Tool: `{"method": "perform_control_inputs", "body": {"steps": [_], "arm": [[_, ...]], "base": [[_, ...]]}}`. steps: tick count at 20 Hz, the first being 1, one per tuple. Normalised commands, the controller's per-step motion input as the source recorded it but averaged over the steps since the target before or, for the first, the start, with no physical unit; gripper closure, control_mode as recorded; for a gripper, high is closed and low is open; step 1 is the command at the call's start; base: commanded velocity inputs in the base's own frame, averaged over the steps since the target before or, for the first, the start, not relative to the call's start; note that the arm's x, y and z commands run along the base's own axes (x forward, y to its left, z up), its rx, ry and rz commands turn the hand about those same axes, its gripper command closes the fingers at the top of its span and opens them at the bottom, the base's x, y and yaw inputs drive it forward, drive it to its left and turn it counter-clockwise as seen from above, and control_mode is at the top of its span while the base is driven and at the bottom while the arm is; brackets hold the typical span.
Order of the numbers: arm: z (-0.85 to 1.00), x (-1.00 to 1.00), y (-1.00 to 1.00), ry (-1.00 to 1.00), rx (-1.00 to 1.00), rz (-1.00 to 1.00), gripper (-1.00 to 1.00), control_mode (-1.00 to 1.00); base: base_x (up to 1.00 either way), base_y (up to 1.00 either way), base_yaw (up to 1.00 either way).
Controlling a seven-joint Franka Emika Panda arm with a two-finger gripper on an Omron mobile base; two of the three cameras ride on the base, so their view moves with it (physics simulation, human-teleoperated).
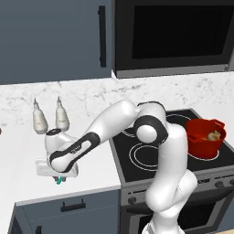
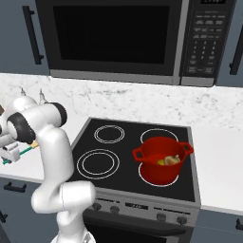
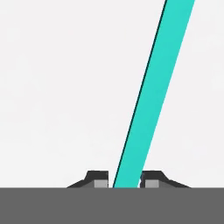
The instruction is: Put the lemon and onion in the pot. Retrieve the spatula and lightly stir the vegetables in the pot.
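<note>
The spatula's teal handle runs slantwise up the hand view, passing between my two fingertips. My gripper is still open around it, with neither pad touching its sides. From the left base view the gripper is down on the white counter left of the stove, and a teal bit of spatula pokes out below it. The right base view has the gripper at the far left with the spatula between its open fingers. The red pot stands on the front right burner and holds the onion and the lemon.
Two pale bottles stand against the marble backsplash behind the gripper. The black stove lies to its right, with a microwave above. The counter's front edge is just in front of the gripper.
</note>
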Motion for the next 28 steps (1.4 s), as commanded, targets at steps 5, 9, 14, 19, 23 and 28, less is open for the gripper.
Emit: {"method": "perform_control_inputs", "body": {"steps": [5,9,14,19,23,28], "arm": [[-0.14,-0.04,-0.04,0.00,0.00,0.00,1.00,-1.00],[-0.94,-0.08,-0.01,0.00,0.00,0.00,1.00,-1.00],[-1.00,-0.02,-0.09,-0.01,0.00,0.00,1.00,-1.00],[-0.81,-0.06,-0.24,-0.15,0.00,0.00,1.00,-1.00],[0.09,-0.02,-0.50,-0.09,0.03,0.00,1.00,-1.00],[0.83,0.00,-0.46,-0.08,0.04,0.00,1.00,-1.00]], "base": [[0.00,0.00,0.00],[0.00,0.00,0.00],[0.00,0.00,0.00],[0.00,0.00,0.00],[0.00,0.00,0.00],[0.00,0.00,0.00]]}}
